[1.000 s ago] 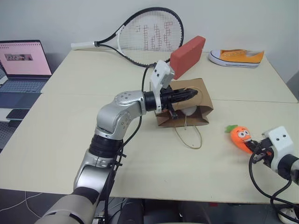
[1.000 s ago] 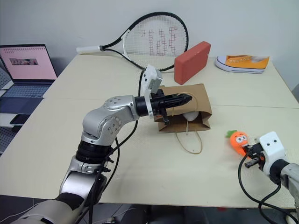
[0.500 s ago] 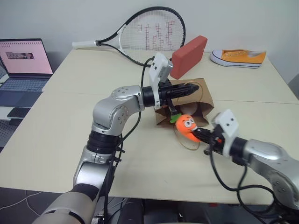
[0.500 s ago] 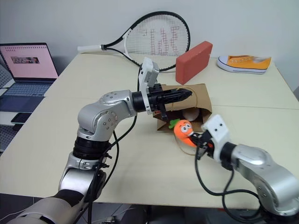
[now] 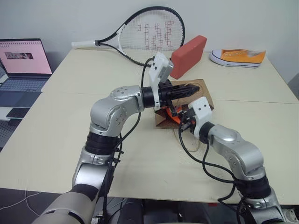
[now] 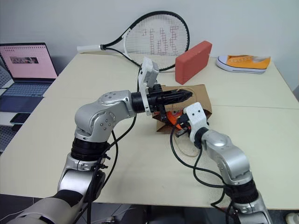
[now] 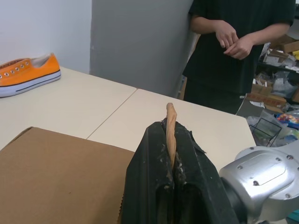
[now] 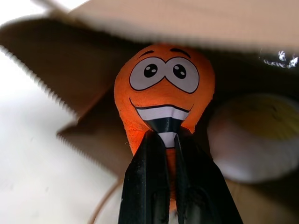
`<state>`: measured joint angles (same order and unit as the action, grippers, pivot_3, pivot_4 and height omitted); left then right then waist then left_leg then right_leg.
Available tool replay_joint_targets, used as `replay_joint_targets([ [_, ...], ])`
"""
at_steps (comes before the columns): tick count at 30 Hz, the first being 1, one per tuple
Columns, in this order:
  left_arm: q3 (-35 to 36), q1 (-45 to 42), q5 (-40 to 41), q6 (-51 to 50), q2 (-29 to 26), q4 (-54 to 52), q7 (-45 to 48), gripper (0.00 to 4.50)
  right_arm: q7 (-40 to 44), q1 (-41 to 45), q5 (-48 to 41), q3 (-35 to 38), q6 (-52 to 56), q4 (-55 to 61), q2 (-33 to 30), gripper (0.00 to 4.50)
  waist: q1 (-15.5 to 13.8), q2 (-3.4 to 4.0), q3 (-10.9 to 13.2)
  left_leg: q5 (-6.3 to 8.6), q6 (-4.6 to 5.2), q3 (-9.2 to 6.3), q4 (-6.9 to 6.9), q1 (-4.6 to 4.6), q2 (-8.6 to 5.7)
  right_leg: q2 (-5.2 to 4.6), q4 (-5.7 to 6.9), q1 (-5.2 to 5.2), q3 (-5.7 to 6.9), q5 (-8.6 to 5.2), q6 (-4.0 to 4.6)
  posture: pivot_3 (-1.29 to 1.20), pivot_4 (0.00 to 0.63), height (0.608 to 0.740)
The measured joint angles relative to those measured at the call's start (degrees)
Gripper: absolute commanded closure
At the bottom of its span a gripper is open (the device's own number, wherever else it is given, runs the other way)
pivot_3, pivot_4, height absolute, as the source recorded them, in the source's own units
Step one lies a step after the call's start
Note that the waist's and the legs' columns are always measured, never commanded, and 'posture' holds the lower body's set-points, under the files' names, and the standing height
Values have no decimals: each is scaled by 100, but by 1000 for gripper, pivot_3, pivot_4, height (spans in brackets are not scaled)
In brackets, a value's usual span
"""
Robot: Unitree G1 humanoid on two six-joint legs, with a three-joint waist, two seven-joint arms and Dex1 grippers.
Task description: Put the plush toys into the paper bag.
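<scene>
Two grippers met at the mouth of the plain brown kraft paper bag [image 5: 205, 95], lying on its side near the middle of the pale beige table [image 5: 70, 135]. Left gripper [image 7: 171, 140] pointed level across the bag's top, black fingers pressed together on a tan cord loop handle [image 7: 170, 122], with the cord standing up between the tips and the bag's upper side lifted by it. Right gripper [image 8: 169, 154] reached in from the near side, fingers pinched tight on the lower end of the orange carrot plush toy with a grinning face [image 8: 164, 100], held just inside the open mouth under the raised paper edge. Seen from the head, only a patch of orange at the bag's opening [image 6: 172, 117], between the two wrists. Deeper inside, beside the carrot and apart from it, lay the white egg plush toy with a yellow face [image 8: 254, 135], blurred. Second tan cord loop [image 5: 180, 137] trailed out onto the table below the bag. Behind the bag, close to its far edge, stood a red brick-shaped block [image 5: 188, 56], tilted; beyond it lay a black-framed tennis racket with a white grip [image 5: 145, 35]. Towards the far right corner rested an orange-and-white canvas sneaker [image 5: 237, 57], well apart from the bag. Off the table's left side sat an open laptop with a pink screen [image 5: 23, 58]. Past the table's end, in the left wrist view, stood a person in dark clothing [image 7: 233, 46], hands clasped.
</scene>
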<state>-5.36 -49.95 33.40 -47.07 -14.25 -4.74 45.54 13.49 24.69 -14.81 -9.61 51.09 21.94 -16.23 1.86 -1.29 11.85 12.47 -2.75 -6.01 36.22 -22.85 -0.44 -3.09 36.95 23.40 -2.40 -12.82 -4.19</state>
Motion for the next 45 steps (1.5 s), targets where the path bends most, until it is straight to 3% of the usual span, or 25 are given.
replay_joint_targets([
  [5,-9,7,36,-5,45,-23,-21,4500,-144,127,284,-109,-360,-540,344,4468,-1,0,0,0,0,0,-3,-1,0,0,1,3,-1,0,1,0,150,740],
  [8,-12,7,37,-5,50,-23,-53,4500,-232,122,475,-123,-618,-721,430,3738,0,0,0,0,0,1,-3,-1,-1,0,1,3,-1,0,1,0,150,740],
  [18,-31,7,35,9,63,-9,-113,4500,-71,-173,694,-128,-844,-434,288,61,0,0,0,0,0,1,-4,-1,-1,0,2,4,-2,0,1,0,150,740],
  [26,-78,14,-2,91,106,84,-117,4500,672,-345,120,13,-35,983,-369,61,-2,0,0,0,0,-1,-5,-2,-1,0,0,3,0,-1,1,0,150,740],
  [31,-112,21,-62,135,107,96,-116,4500,1729,-887,-811,482,422,2106,-1532,61,-19,0,0,0,0,-1,-3,-3,-1,-1,-4,-1,1,-1,0,0,150,740],
  [36,-114,29,-81,152,123,114,-114,4500,2343,-1858,-1342,1242,302,2562,-2259,61,-17,-1,0,0,0,2,-2,-1,-1,-1,-5,-4,1,-2,0,0,150,740],
  [40,-114,30,-80,152,119,114,-112,4500,2169,-2416,-1098,1456,80,2231,-2372,61,-5,-1,0,0,0,8,-1,4,1,0,-2,-4,-4,-2,0,0,150,740],
  [45,-115,37,-87,157,116,113,-107,4500,1475,-2358,-436,1004,-324,1173,-1773,61,-4,-1,0,0,0,9,-2,4,1,0,-3,-3,-5,-2,1,0,150,740],
])
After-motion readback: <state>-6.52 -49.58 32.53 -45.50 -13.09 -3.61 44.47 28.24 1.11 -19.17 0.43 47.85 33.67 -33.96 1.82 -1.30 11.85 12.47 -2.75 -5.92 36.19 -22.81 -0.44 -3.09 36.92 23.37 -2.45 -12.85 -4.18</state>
